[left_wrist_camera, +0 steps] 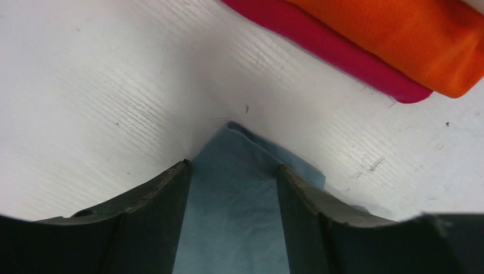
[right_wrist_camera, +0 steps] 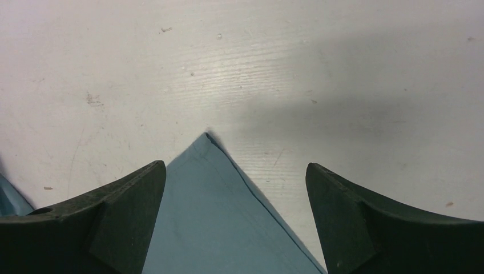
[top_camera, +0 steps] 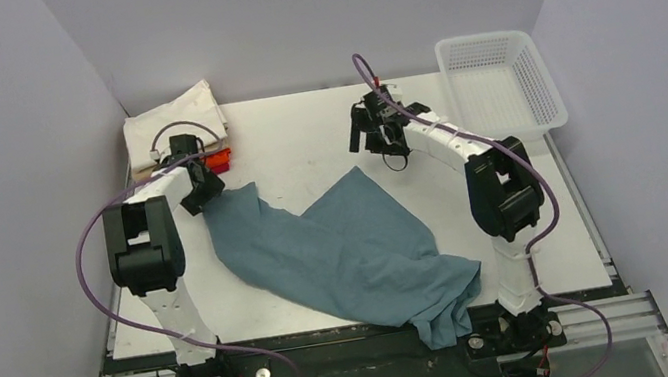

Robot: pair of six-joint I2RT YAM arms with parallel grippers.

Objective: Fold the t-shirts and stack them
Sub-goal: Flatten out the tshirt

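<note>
Our left arm [top_camera: 144,241] reaches forward with its elbow bent high and its wrist tipped down. The left pincer [left_wrist_camera: 234,171] points downward, its two dark fingers [left_wrist_camera: 151,220] parted by a moderate gap. Our right arm [top_camera: 502,187] stretches forward and inward. The right pincer [right_wrist_camera: 236,171] also faces down, its fingers [right_wrist_camera: 376,222] spread much wider apart.

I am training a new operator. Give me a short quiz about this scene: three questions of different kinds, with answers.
1. True or false: the teal shirt is folded into a rectangle.
2. What lies directly under the orange shirt? A) red shirt B) basket C) teal shirt
3. Which stands wider open, the left end effector or the right end effector?
Key: 1 false; 2 A; 3 right.
</note>
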